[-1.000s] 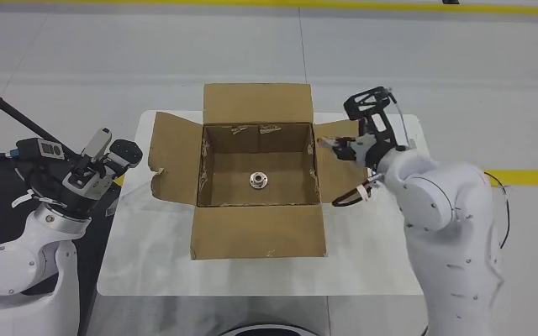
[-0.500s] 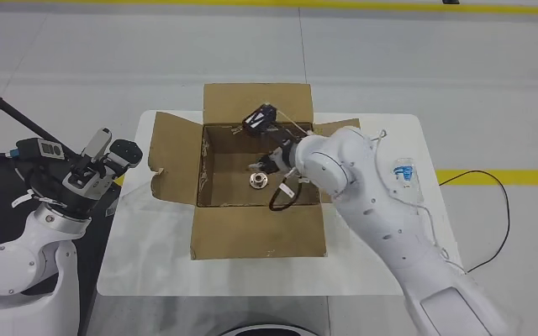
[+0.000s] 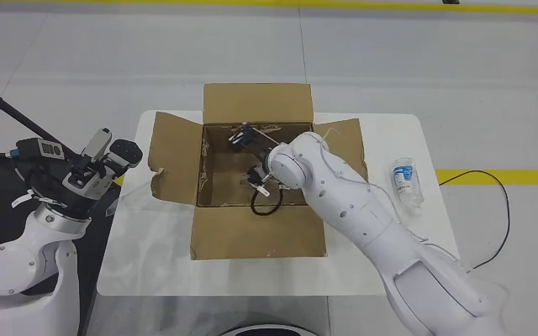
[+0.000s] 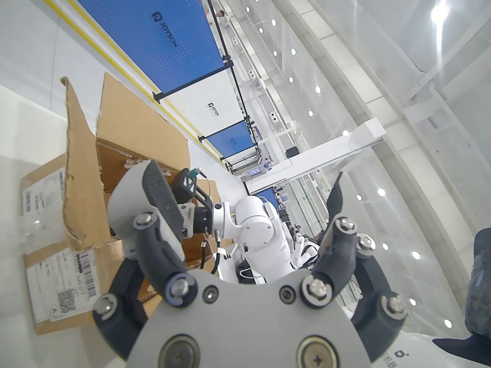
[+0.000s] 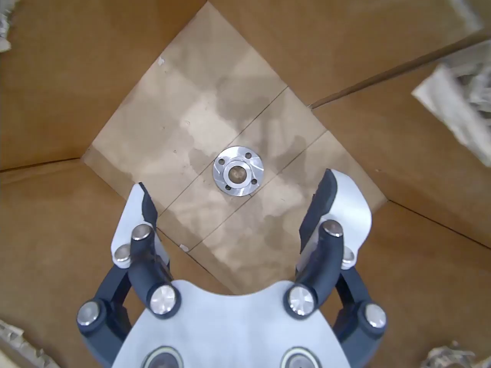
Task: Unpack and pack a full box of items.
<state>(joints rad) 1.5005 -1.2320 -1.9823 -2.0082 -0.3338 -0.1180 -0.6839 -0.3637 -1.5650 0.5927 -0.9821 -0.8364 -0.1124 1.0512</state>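
Note:
An open cardboard box [image 3: 256, 231] stands in the middle of the white table [image 3: 378, 252]. On its floor lies a round metal flange [image 5: 238, 171] with small bolt holes. My right arm [image 3: 294, 168] reaches down into the box. My right gripper [image 5: 234, 189] is open, hanging above the flange with a finger on either side and nothing held. My left gripper [image 3: 113, 155] stays off the table's left edge, open and empty [image 4: 245, 178], facing the box [image 4: 126, 132].
A small clear bottle [image 3: 406, 181] with a blue label lies on the table to the right of the box. The box's four flaps are folded outward, the left flap [image 3: 172, 160] with a torn edge. Bare table lies in front of the box.
My right arm swung from the table's right side over the box rim and down inside. The bottle now shows lying on the right. The left arm kept still.

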